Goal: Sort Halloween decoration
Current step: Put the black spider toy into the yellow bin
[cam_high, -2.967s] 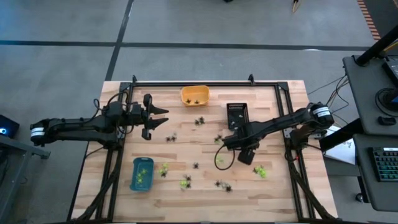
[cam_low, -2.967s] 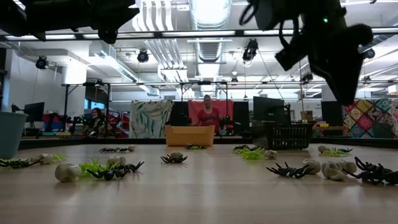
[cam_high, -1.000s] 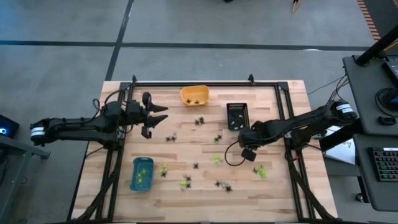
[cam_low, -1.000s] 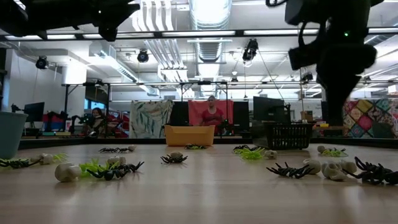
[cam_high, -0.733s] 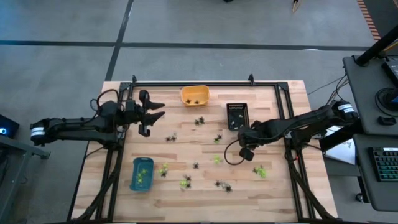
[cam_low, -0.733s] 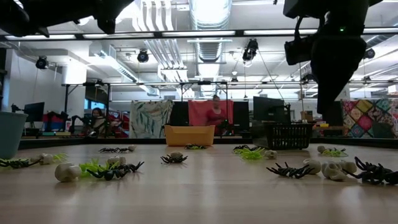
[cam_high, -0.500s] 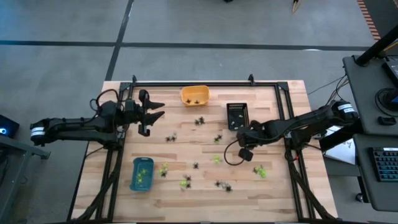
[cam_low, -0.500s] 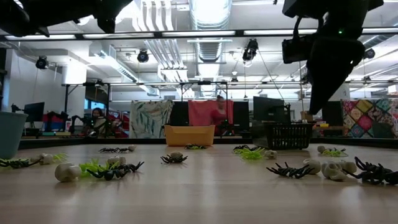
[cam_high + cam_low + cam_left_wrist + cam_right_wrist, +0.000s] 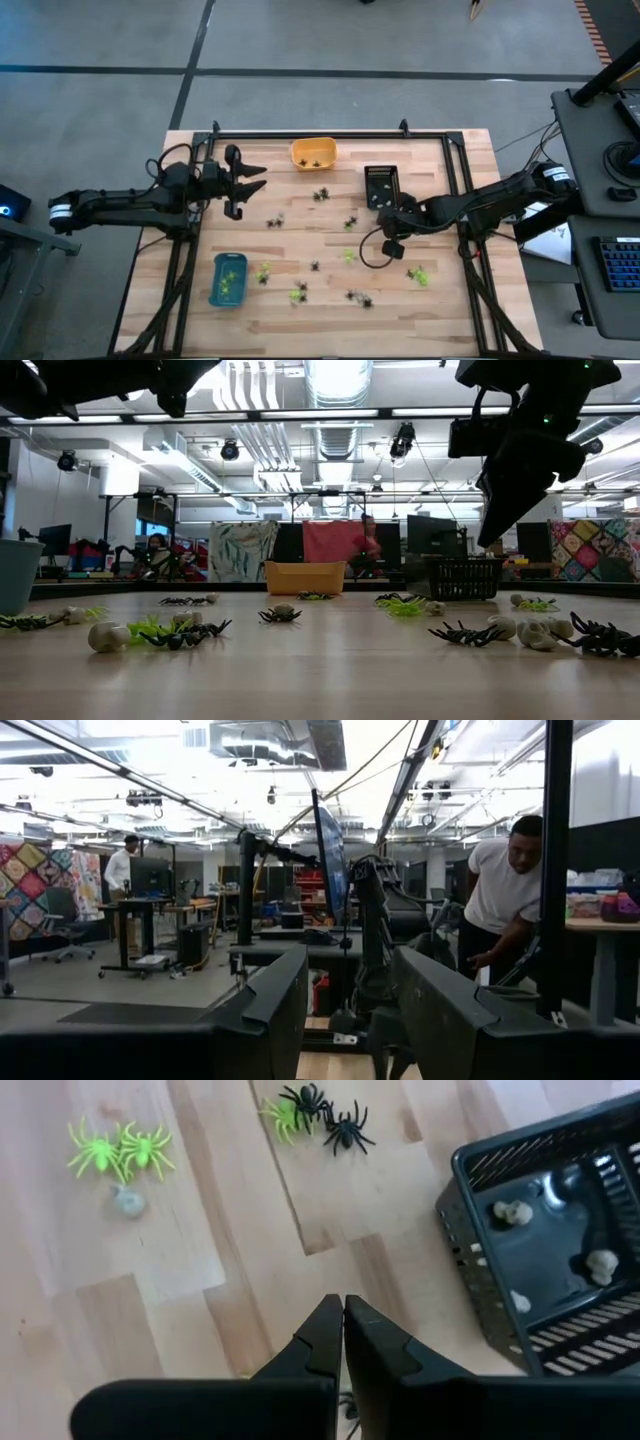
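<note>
Small Halloween decorations lie scattered on the wooden table: black spiders (image 9: 322,195), lime-green ones (image 9: 418,274) and whitish skulls (image 9: 108,637). My right gripper (image 9: 343,1316) is shut and empty. It points slanting down over bare wood, just near of the black tray (image 9: 380,187), which holds whitish skulls (image 9: 516,1212). A pair of black spiders (image 9: 330,1120), two green ones (image 9: 118,1148) and a whitish piece (image 9: 128,1202) lie ahead of it. My left gripper (image 9: 247,186) hovers open at the table's far left and shows empty in its wrist view (image 9: 350,1020).
An orange tray (image 9: 313,152) with black spiders stands at the far edge. A blue tray (image 9: 227,279) with green pieces sits near left. A black frame (image 9: 330,134) borders the table. People stand in the room beyond (image 9: 505,885).
My right gripper has tipped and rolled at the wrist, from hanging nearly straight down to slanting toward the table's left. It has closed, in place beside the black tray. No decoration has moved.
</note>
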You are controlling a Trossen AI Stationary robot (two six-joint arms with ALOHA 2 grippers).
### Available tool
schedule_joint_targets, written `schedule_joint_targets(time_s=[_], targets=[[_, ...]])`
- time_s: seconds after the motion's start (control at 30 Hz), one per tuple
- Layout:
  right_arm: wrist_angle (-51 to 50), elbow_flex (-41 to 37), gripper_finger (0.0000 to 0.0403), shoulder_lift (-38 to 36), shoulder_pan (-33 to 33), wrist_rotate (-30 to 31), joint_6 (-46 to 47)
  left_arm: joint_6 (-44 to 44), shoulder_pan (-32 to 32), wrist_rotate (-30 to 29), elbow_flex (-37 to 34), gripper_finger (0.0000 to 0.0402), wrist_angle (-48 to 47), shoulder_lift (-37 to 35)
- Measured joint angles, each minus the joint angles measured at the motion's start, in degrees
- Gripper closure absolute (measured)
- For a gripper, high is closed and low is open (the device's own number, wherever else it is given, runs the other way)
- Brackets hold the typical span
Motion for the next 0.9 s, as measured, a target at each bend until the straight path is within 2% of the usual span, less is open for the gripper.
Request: schedule_joint_targets(time_s=[0.9], targets=[[-0.01,0.0,0.0394,-0.02,-0.02,2.43,-0.28,-1.18,0.0,0.09,0.0,0.0269,-1.22,3.45]])
